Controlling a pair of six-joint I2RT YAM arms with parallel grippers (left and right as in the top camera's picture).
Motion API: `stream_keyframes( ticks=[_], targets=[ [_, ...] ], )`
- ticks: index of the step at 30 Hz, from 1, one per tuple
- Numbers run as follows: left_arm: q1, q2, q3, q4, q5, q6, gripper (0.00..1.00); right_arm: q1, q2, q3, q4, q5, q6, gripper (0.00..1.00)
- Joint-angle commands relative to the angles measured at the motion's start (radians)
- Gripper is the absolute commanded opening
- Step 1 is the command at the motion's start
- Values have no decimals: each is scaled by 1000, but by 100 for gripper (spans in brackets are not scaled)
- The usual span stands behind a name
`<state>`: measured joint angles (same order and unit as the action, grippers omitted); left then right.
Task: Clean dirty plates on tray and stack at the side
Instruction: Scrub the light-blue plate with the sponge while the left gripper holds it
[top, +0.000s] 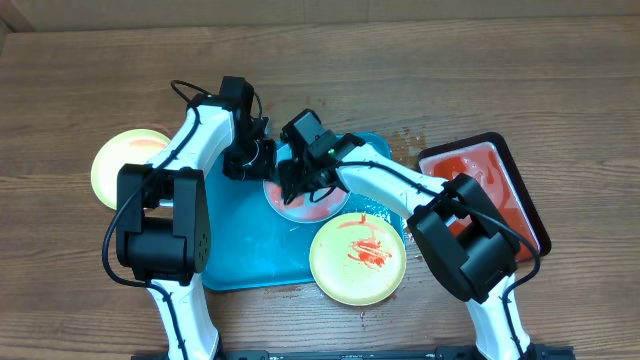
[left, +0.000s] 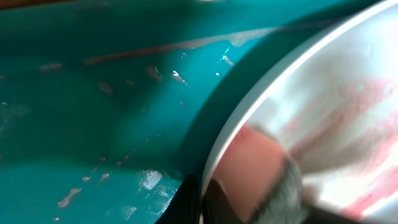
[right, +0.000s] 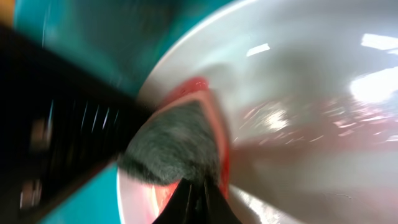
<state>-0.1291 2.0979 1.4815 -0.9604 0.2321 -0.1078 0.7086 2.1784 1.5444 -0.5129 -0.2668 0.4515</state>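
Observation:
The white plate (top: 312, 205), smeared red, lies on the turquoise tray (top: 245, 255). My left gripper (top: 252, 160) is shut on the plate's left rim; in the left wrist view the rim (left: 249, 99) runs between its jaws (left: 202, 205). My right gripper (top: 296, 180) is shut on a grey sponge (right: 174, 149) stained red, pressed on the plate (right: 298, 74). A pale yellow plate (top: 358, 258) with red sauce sits at the tray's right front corner. A pale yellow plate (top: 122, 165) lies on the table left of the tray.
A black tray of red liquid (top: 520, 190) stands to the right of the turquoise tray. The tray floor (left: 93, 93) is wet and streaked. Both arms meet above the tray's back half.

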Motion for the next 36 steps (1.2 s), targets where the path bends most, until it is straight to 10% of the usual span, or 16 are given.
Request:
stream_keyframes(
  ticks=[1, 23, 36],
  targets=[
    [-18, 28, -7, -4, 5, -5, 4, -58, 12, -2, 42, 135, 121, 4],
    [-18, 28, -7, -3, 5, -31, 5, -185, 12, 1, -362, 394, 104, 4],
    [-18, 28, -7, 2, 5, -47, 4, -71, 12, 0, -369, -226, -94, 4]
  ],
)
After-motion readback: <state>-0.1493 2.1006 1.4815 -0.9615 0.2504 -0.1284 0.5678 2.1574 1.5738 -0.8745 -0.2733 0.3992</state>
